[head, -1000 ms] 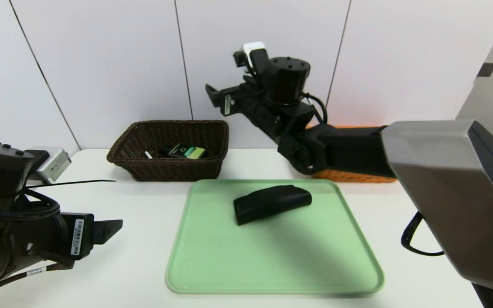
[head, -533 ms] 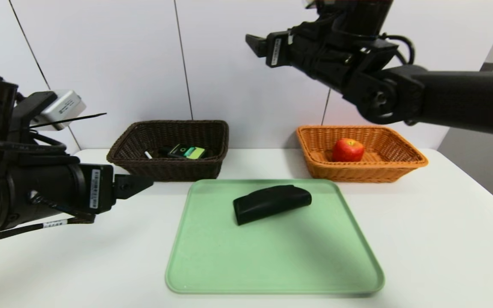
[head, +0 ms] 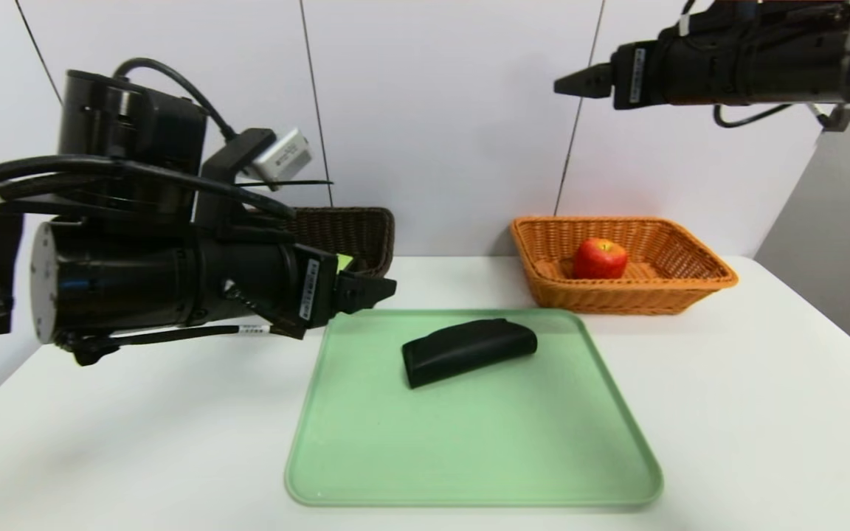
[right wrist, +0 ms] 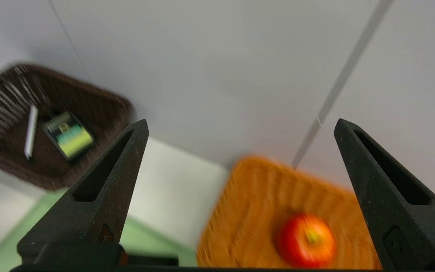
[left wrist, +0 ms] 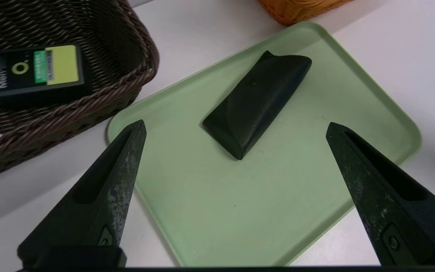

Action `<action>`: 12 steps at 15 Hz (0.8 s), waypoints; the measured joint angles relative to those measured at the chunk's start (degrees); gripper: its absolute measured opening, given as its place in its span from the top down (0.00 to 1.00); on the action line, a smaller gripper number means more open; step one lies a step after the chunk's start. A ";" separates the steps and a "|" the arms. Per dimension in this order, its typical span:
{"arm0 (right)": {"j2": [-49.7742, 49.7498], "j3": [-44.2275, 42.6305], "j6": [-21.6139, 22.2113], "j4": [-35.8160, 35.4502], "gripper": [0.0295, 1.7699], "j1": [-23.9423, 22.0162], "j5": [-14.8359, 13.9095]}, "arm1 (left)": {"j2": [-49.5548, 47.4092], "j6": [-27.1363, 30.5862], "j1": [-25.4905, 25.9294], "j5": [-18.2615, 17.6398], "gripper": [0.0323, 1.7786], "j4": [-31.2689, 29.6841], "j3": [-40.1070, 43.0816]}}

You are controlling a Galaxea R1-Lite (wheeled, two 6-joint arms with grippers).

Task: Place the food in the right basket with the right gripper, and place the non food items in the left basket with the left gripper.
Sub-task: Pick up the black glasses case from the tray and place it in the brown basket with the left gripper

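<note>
Left pincer point(head: 366, 291) hangs spread and empty at the far-left corner of the green tray point(head: 366, 472); I have swung it up and across from the bench point(head: 137, 442) edge over the last second. Behind it sits the dark brown basket point(left wrist: 142, 71), coarse woven wicker, already holding the white pen point(right wrist: 31, 131) and the small black box with the green label point(left wrist: 36, 73). Ahead of its pointed fingers point(left wrist: 123, 158) lies the black glasses case point(head: 468, 350), a matte, angled wedge flat on the smooth tray, so I judge that pick comes next. Right of the case, the orange-tan basket point(head: 690, 284) holds the glossy round apple point(head: 600, 258). High above that, my right pincer point(head: 580, 80) has pulled up and away, spread wide and empty: the food step looks done.
</note>
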 joint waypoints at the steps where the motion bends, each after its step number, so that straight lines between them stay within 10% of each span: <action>1: -0.88 -0.39 0.02 5.10 0.04 -2.15 0.43 | 2.01 0.41 -0.27 -0.43 0.05 0.87 -1.61; 7: -3.36 -1.24 2.34 21.91 0.04 -10.56 1.24 | 13.04 4.61 -3.85 -1.57 0.05 6.53 -11.75; 12: -6.08 -1.38 2.23 31.06 0.04 -11.85 2.77 | 16.21 8.53 -4.39 -9.70 0.05 6.66 -12.30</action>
